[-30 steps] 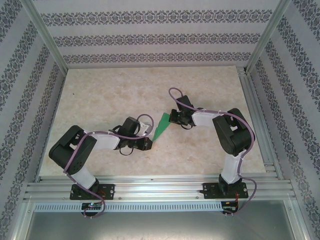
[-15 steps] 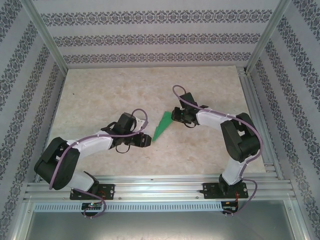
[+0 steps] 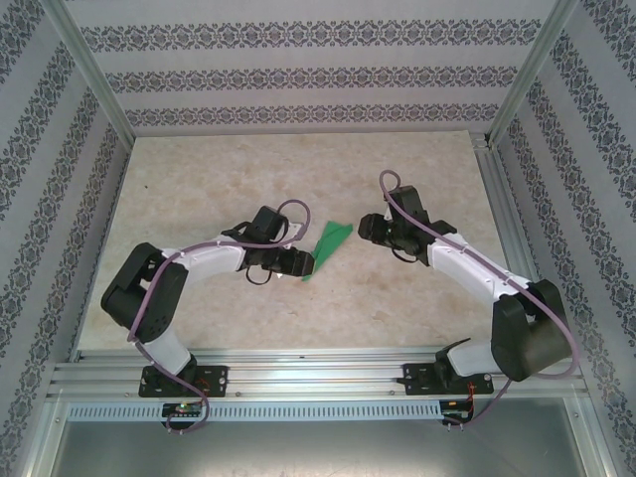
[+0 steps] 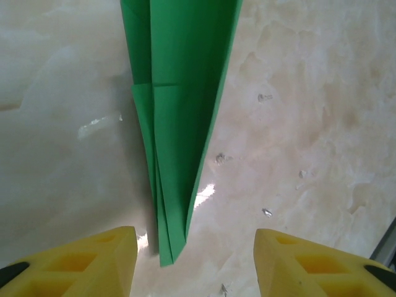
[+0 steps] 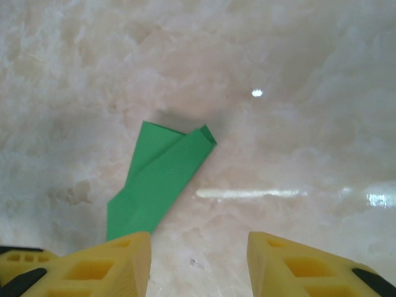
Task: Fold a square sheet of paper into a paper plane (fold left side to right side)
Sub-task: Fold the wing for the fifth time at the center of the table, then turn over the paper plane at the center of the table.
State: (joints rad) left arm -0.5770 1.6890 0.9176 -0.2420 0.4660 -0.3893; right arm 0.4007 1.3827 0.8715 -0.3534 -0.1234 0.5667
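The paper plane (image 3: 326,248) lies flat on the pale marbled counter (image 3: 199,179) between the two arms. Its slim nose points toward the near left and its broad tail toward the far right. The left jaws stand partly open and clamp nothing. Their yellow fingers (image 4: 93,257) flank the nose, which rests on the counter between them, closer to one finger. The right jaws also stand partly open and empty, just beside the tail. In the right wrist view the green paper runs down to the edge of one finger (image 5: 105,260).
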